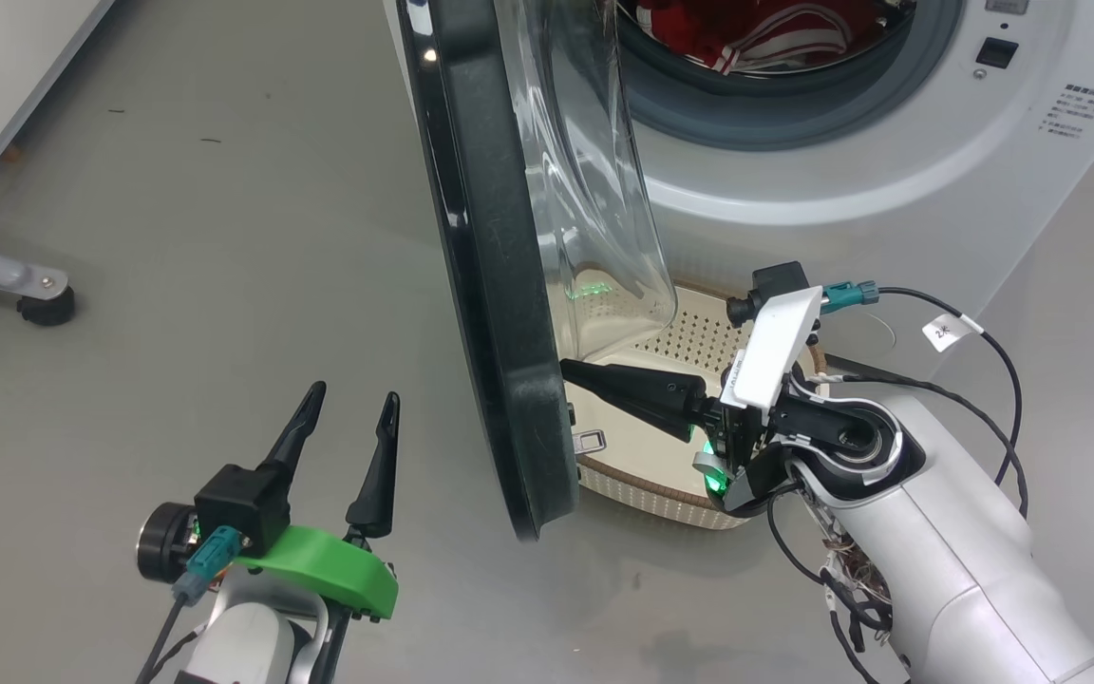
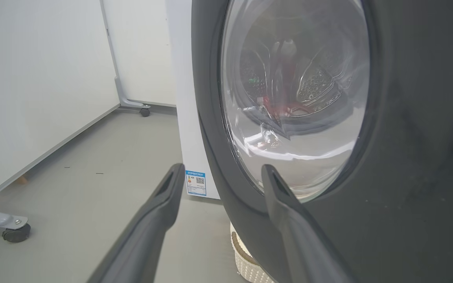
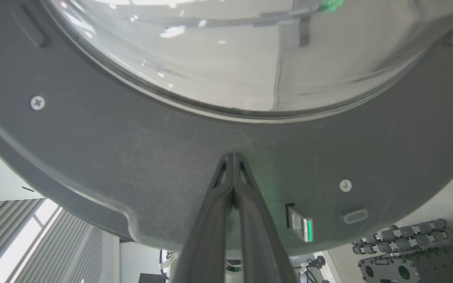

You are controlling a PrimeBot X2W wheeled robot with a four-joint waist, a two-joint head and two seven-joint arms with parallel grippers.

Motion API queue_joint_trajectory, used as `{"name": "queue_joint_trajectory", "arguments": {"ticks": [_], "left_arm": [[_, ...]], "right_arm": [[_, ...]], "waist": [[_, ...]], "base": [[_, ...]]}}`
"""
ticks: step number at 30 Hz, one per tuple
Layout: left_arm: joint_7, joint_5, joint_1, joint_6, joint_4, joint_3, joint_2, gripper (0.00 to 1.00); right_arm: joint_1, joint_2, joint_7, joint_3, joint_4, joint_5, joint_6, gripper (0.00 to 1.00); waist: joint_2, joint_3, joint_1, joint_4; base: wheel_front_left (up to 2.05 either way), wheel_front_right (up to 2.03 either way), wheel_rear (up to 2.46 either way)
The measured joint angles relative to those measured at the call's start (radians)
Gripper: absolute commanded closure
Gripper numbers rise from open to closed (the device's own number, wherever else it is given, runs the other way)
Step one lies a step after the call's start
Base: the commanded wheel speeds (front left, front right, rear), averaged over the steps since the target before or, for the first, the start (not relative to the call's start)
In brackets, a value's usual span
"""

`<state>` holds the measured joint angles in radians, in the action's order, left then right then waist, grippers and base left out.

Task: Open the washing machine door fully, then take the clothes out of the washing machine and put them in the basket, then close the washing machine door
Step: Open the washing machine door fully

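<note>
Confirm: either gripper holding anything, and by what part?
Nothing held: the right gripper, fingers shut, touches the washing machine door at its inner rim; the left gripper is open, empty.

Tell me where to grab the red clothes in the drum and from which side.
Take the clothes by the striped fold nearest the grey gasket. Come straight in through the opening from the front, on the right of the swung-out washing machine door. Soft, piled fabric probably gives the surest pinch at a raised fold.

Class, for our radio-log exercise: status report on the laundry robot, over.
Left tool open, outside the door, maybe in its swing. Right tool shut, tip on door's inner rim. Door half open; clothes inside washer, basket looks empty.
</note>
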<state>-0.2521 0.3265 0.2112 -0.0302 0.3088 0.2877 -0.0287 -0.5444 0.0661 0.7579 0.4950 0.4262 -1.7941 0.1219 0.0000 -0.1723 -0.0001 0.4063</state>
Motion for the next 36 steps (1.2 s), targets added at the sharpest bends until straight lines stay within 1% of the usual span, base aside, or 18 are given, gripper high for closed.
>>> {"name": "queue_joint_trajectory", "arguments": {"ticks": [10,16,19,24,29,30,31,32,33,36], "left_arm": [[0.0,0.008,-0.006,0.003,-0.004,-0.001,0.0,0.0],[0.0,0.008,-0.007,0.007,-0.006,-0.003,0.0,0.0],[0.0,0.007,-0.007,0.007,-0.006,-0.008,0.0,0.0],[0.0,0.006,-0.009,0.008,-0.007,-0.027,-0.001,0.0],[0.0,0.004,-0.021,0.012,-0.012,-0.035,-0.001,0.0],[0.0,0.004,-0.025,0.012,-0.012,-0.035,-0.001,0.0],[0.0,0.002,-0.028,0.012,-0.011,-0.035,-0.001,0.0],[0.0,0.001,-0.028,0.012,-0.011,-0.035,-0.001,0.0],[0.0,0.001,-0.028,0.012,-0.011,-0.034,-0.001,0.0],[0.0,-0.002,-0.028,0.012,-0.01,-0.03,-0.001,0.0]], "right_arm": [[0.0,0.004,-0.036,0.053,-0.014,-0.029,0.0,1.0],[0.001,0.004,-0.061,0.057,-0.016,-0.041,0.0,1.0],[0.009,0.001,-0.077,0.044,-0.023,-0.07,0.0,1.0],[0.041,-0.002,-0.107,0.015,-0.04,-0.086,0.0,1.0],[0.066,-0.002,-0.152,-0.045,-0.072,-0.094,0.0,1.0],[0.074,-0.003,-0.169,-0.064,-0.076,-0.087,0.0,0.98],[0.084,-0.002,-0.181,-0.08,-0.083,-0.082,0.0,0.72],[0.096,-0.002,-0.192,-0.096,-0.089,-0.076,0.0,0.17],[0.109,-0.001,-0.208,-0.11,-0.095,-0.066,0.0,0.0],[0.15,0.01,-0.24,-0.135,-0.112,-0.04,0.0,0.0]], "waist": [[0.0,0.003,0.0,0.018],[0.0,0.003,0.0,0.02],[0.0,0.004,0.0,0.018],[0.0,0.007,0.0,0.008],[0.0,0.011,0.0,-0.01],[0.0,0.013,0.0,-0.014],[0.0,0.015,0.0,-0.018],[0.0,0.017,0.0,-0.021],[0.0,0.019,0.0,-0.024],[0.0,0.025,0.0,-0.031]], "base": [[0.0,0.0,0.0],[0.0,0.0,0.0],[0.0,0.0,0.0],[0.0,0.0,0.0],[0.0,0.0,0.0],[0.0,0.0,0.0],[0.0,0.0,0.0],[0.0,0.0,0.0],[0.0,0.0,0.0],[0.0,0.0,0.0]]}}
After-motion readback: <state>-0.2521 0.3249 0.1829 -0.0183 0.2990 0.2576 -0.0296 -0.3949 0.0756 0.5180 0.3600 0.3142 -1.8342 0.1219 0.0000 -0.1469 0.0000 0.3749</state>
